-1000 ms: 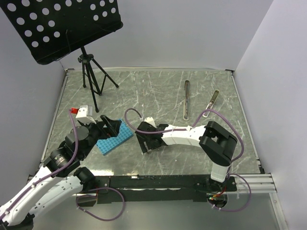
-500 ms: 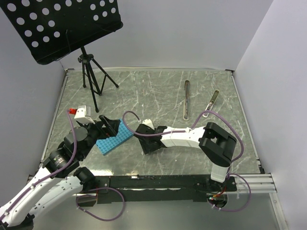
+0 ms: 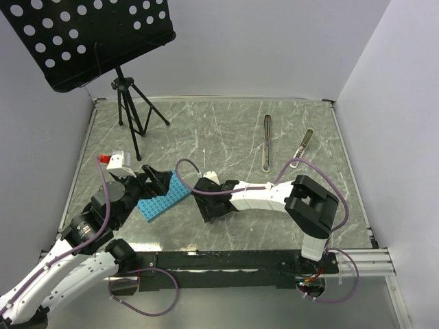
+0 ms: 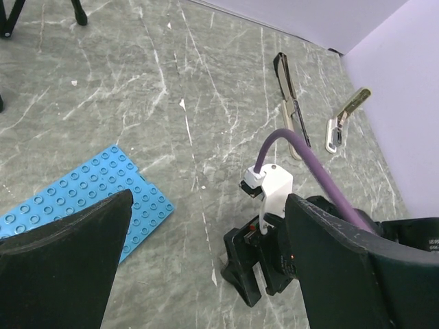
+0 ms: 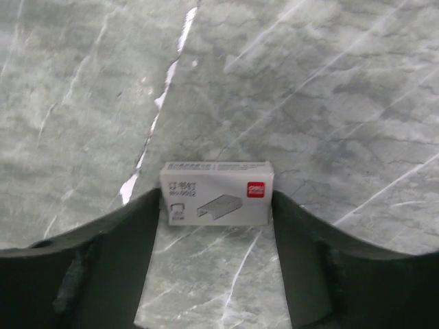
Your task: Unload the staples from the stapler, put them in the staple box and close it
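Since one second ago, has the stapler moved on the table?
No. The stapler lies in the same place, beside the silver tool and equally near the table's far edge.

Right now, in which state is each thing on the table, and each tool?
stapler: lying flat, not held.
staple box: closed, flat on the table, clamped at both ends.
blue studded plate: lying flat, nothing on it.
music stand: upright on its tripod.
left tool: open, empty.
right tool: shut on the staple box.
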Tool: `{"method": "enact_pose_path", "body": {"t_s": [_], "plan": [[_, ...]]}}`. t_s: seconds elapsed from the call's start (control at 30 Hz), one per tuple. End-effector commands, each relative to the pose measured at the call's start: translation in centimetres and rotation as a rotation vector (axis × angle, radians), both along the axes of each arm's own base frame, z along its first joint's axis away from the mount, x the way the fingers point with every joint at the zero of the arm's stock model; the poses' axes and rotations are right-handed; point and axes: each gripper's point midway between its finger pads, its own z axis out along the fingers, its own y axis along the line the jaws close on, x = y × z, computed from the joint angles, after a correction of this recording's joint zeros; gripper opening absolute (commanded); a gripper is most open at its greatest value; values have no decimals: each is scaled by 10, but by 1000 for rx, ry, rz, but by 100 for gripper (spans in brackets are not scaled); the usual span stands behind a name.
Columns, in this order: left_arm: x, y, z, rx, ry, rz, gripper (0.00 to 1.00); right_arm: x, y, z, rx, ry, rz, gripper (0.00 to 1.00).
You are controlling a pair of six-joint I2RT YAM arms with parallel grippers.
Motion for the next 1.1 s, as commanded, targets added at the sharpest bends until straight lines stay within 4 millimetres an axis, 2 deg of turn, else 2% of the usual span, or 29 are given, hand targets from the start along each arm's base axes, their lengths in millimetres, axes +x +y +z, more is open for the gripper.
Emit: {"method": "enact_pose_path", "body": {"t_s": [0.0, 0.03, 0.07, 0.1, 0.13, 0.2, 0.23, 0.27, 0.3, 0.33, 0.4, 0.43, 0.5, 0.53, 0.6, 0.63, 0.77, 0.87, 1.07], "plan": [[-2, -12, 8, 0, -30, -71, 97, -2, 12, 45, 108, -20, 13, 82], [-3, -15, 9, -1, -29, -86, 97, -4, 12, 53, 119, -29, 23, 93], [-3, -18, 9, 1, -30, -102, 97, -3, 10, 71, 147, -46, 23, 99], [-6, -24, 8, 0, -25, -142, 97, -3, 7, 80, 158, -62, 25, 100], [-6, -28, 11, -7, -37, -158, 97, -2, 5, 99, 199, -89, 28, 100], [-9, -34, 15, -20, -59, -197, 97, 0, -8, 114, 223, -102, 13, 100], [-12, -40, 22, -34, -82, -237, 97, 1, -15, 122, 231, -120, 8, 100], [-14, -44, 27, -41, -93, -259, 97, 3, -24, 142, 266, -160, -7, 100], [-16, -47, 38, -57, -109, -280, 97, 7, -42, 148, 236, -190, -41, 100], [-21, -53, 47, -75, -125, -326, 97, 7, -53, 169, 265, -237, -57, 100], [-26, -59, 63, -96, -158, -368, 97, 5, -70, 190, 277, -287, -70, 100], [-32, -64, 69, -106, -168, -415, 97, 1, -77, 210, 334, -320, -70, 100], [-36, -71, 82, -125, -198, -459, 97, -3, -83, 228, 399, -356, -71, 100], [-38, -73, 85, -133, -200, -476, 97, -5, -90, 247, 467, -400, -87, 100], [-42, -81, 86, -135, -193, -522, 97, -8, -93, 251, 524, -426, -77, 100], [-41, -82, 86, -142, -183, -520, 97, -13, -94, 261, 582, -439, -68, 100], [-26, -80, 69, -113, -121, -453, 97, -17, -111, 250, 551, -419, -136, 100], [-25, -79, 59, -102, -100, -443, 97, -19, -114, 245, 541, -404, -150, 100], [-25, -77, 58, -123, -118, -428, 97, -20, -113, 247, 576, -417, -137, 100]]}}
